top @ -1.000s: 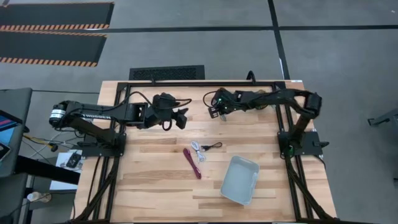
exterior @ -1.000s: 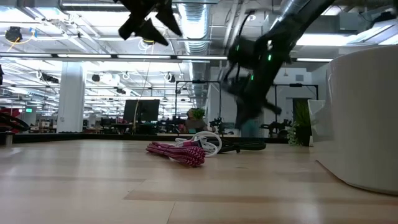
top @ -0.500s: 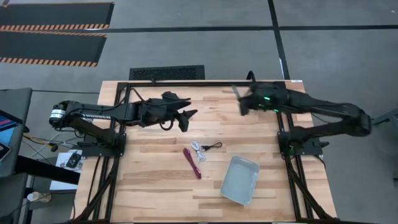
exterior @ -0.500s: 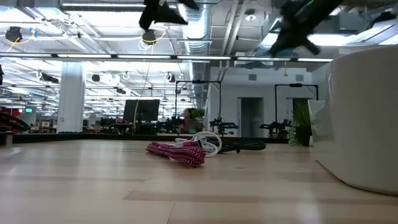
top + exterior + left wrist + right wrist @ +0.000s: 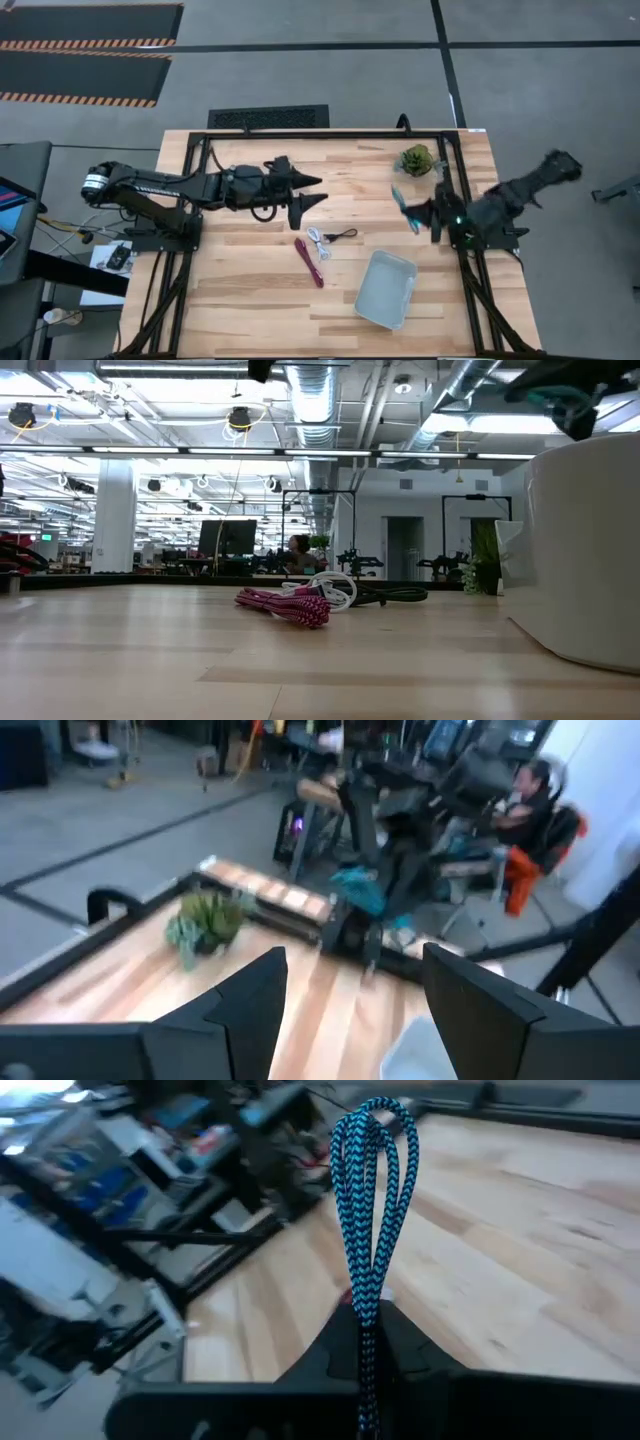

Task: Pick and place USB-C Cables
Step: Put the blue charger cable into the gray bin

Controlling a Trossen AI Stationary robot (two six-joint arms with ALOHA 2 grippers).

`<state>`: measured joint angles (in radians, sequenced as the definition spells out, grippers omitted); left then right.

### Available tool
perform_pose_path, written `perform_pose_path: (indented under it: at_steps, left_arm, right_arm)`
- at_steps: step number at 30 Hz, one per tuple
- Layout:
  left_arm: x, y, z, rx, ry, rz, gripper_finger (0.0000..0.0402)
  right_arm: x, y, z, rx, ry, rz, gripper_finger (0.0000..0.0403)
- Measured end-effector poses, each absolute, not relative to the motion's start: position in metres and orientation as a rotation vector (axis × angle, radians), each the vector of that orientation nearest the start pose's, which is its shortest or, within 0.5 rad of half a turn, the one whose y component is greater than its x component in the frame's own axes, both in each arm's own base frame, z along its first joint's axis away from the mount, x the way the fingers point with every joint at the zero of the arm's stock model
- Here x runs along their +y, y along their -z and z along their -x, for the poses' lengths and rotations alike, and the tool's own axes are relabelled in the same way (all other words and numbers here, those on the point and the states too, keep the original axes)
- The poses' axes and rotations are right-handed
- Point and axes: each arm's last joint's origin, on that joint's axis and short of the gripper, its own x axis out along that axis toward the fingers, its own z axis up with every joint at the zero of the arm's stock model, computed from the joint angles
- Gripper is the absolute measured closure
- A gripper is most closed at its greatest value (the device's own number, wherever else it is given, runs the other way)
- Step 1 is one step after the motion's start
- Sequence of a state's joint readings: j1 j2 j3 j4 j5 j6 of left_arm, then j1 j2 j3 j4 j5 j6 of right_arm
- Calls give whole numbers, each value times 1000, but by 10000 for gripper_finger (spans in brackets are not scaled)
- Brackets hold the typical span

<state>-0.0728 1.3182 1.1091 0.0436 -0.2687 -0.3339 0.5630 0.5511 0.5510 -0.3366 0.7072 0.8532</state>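
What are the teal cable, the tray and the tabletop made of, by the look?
Teal cable: braided fabric sheath, matte; a zigzag weave shows where it hangs from the right gripper.
Tray: probably moulded plastic, pale blue, smooth, with rounded corners.
Tabletop: wood, light butcher-block strips with visible joints and a slight sheen.

1. A light wooden butcher-block table [image 5: 240,300] in a black metal frame carries everything.
2. Near its middle lie three cable bundles close together: a dark red braided cable [image 5: 309,263], a white cable [image 5: 319,241] and a black cable [image 5: 344,235].
3. A pale blue rectangular plastic tray [image 5: 387,289] sits toward the right near corner.
4. A small green spiky plant [image 5: 416,160] stands by the far right corner.
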Motion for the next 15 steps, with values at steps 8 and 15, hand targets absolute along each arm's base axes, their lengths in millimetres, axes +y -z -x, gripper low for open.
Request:
perform_pose_path:
  at_steps: [8,15]
  left_arm:
    - [-25,-326,-336,107,-123,327,182]
    - [-33,-293,-377,18,59,344,182]
  right_arm:
    - [108,-251,-106,20,311,-489,390]
    - [136,-251,-111,-42,345,-417,391]
